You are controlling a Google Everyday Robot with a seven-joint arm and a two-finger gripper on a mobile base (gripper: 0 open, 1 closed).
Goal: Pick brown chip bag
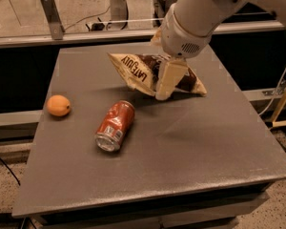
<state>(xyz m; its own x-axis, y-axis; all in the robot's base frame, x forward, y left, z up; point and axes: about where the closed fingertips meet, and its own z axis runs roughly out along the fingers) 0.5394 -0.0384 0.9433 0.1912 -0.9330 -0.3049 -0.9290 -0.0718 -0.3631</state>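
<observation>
The brown chip bag, cream with a dark brown panel and "LATE JULY" lettering, lies on the grey table at the back middle. My gripper hangs from the large white arm that comes in from the upper right. It sits directly over the middle of the bag and covers part of its dark panel. Its lower tip reaches the bag's front edge.
A red soda can lies on its side in front of the bag, to the left. A small orange fruit sits near the table's left edge. A rail and glass wall run behind the table.
</observation>
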